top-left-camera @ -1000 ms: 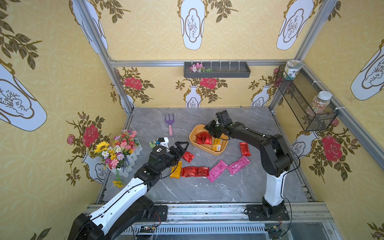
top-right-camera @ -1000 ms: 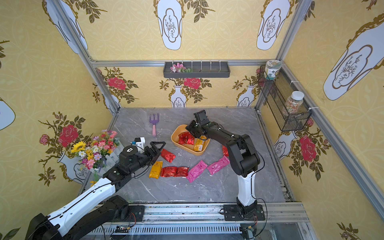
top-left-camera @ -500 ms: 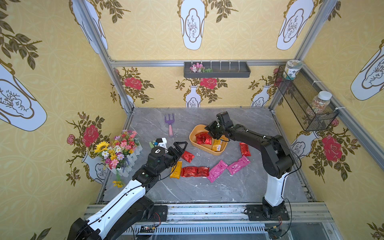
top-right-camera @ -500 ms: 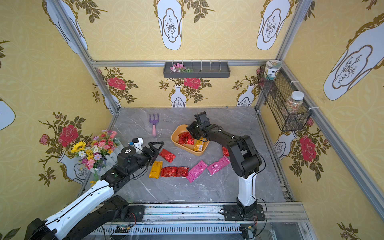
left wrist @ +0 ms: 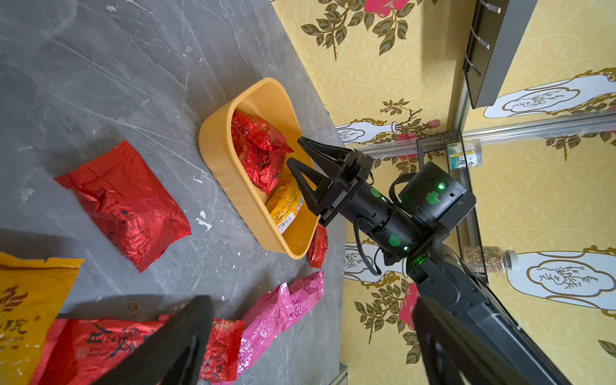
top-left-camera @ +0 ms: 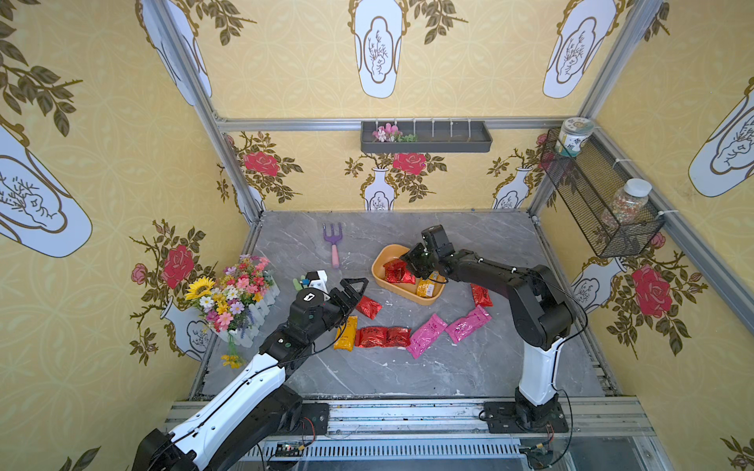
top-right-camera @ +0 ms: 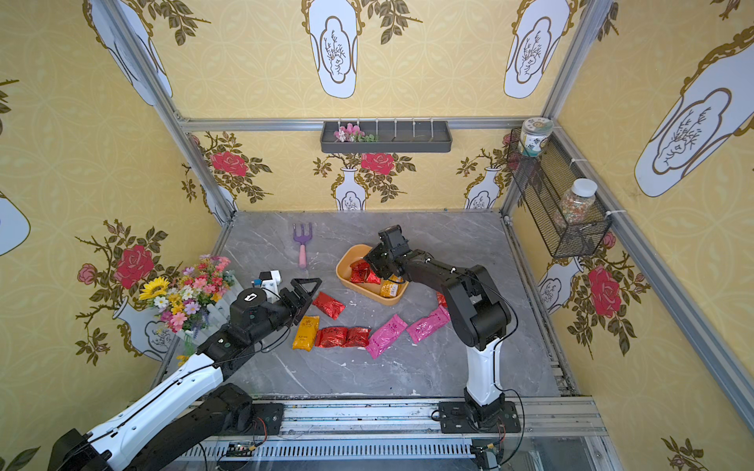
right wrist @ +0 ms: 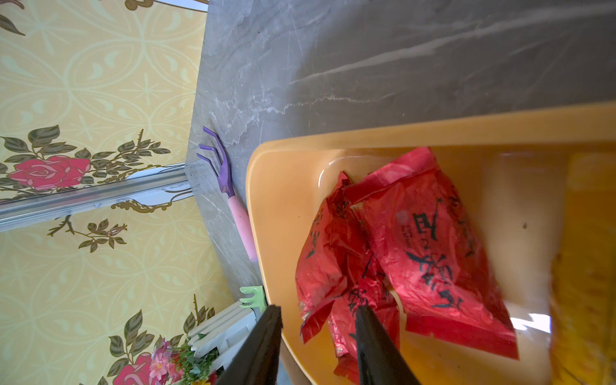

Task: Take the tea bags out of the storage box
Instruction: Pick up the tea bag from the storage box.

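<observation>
The orange-yellow storage box [top-left-camera: 381, 261] [top-right-camera: 347, 261] [left wrist: 216, 150] [right wrist: 283, 200] stands mid-table. Inside lie crumpled red tea bags [top-left-camera: 398, 273] [left wrist: 260, 153] [right wrist: 416, 240] and an orange one [top-left-camera: 426, 287] [left wrist: 286, 203]. My right gripper [top-left-camera: 409, 265] [top-right-camera: 371, 263] [left wrist: 296, 152] [right wrist: 318, 308] hangs over the box, jaws partly apart around a red sachet's edge. Several tea bags lie on the table: red [top-left-camera: 369, 306] [left wrist: 126, 203], orange [top-left-camera: 346, 333], pink [top-left-camera: 426, 335]. My left gripper [top-left-camera: 353, 285] [top-right-camera: 306, 285] [left wrist: 308, 300] hovers wide open and empty beside the loose red sachet.
A purple hand rake [top-left-camera: 332, 240] lies behind the box. A flower bunch in a white fence pot [top-left-camera: 232, 293] stands at the left edge. A dark wall tray [top-left-camera: 426, 136] and a mesh basket [top-left-camera: 599, 204] with jars hang above.
My right gripper has dipped a little further into the box and its jaws have narrowed. The left gripper has hardly moved and stays wide open.
</observation>
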`<state>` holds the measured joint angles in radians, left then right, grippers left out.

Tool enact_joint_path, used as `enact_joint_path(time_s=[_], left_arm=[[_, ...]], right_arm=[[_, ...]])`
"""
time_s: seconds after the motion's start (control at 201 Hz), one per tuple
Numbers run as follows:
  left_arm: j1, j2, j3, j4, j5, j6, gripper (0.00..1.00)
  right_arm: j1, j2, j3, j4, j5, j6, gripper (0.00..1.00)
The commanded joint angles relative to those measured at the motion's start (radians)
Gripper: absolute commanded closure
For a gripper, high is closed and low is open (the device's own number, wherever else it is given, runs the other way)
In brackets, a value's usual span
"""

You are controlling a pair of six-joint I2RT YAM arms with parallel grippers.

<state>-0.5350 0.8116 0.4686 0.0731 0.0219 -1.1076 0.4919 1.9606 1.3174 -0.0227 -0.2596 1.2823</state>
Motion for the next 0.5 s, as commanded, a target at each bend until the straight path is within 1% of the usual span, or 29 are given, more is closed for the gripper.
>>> enact_joint_path(time_s=[0.0,0.144,0.299,0.413,0.498], left_arm=[[0.000,-0.014,-0.011,-0.016,-0.009,0.010,0.01],[0.002,-0.024,-0.018,-0.027,-0.012,0.009,0.00],[0.004,-0.031,-0.019,-0.032,-0.013,0.012,0.00],[0.006,-0.028,-0.019,-0.030,-0.013,0.012,0.00],[0.006,-0.022,-0.018,-0.026,-0.010,0.011,0.00]], right_arm=[[0.001,0.018,0.012,0.063,-0.001,0.020,0.60],[0.000,0.038,0.018,0.073,-0.007,0.027,0.65],[0.003,0.047,0.017,0.079,-0.010,0.035,0.75],[0.003,0.040,0.012,0.079,-0.012,0.035,0.85],[0.004,0.027,0.000,0.078,-0.010,0.036,0.94]])
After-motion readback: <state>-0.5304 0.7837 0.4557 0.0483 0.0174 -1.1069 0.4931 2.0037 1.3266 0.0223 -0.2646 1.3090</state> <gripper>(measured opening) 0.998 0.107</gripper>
